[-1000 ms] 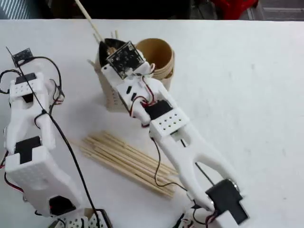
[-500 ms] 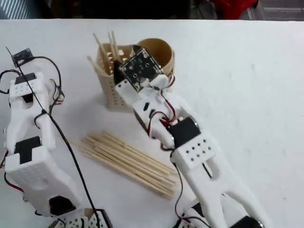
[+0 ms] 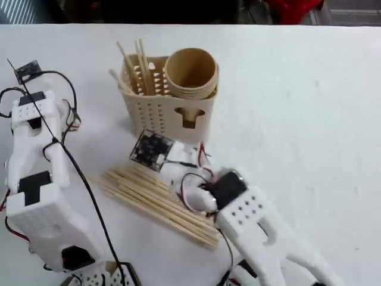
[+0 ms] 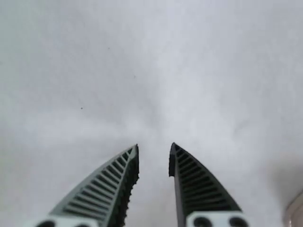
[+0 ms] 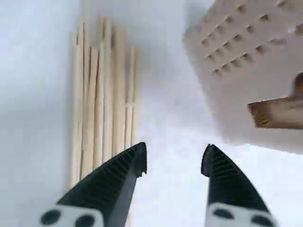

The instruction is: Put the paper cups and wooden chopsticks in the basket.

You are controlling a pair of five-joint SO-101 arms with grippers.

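The right gripper (image 5: 174, 153) was pointed downward with its jaws spread apart; the left gripper (image 4: 154, 147) was held downward too, narrowly parted.

Bright, even light floods my white table (image 3: 309, 119); shadows beside the basket (image 3: 156, 114) are faint and soft.

Our robotics lab bench, by the looks: left arm (image 3: 36, 179) and right arm (image 3: 256, 229), loose black wiring (image 3: 93, 205), white table (image 3: 309, 119).
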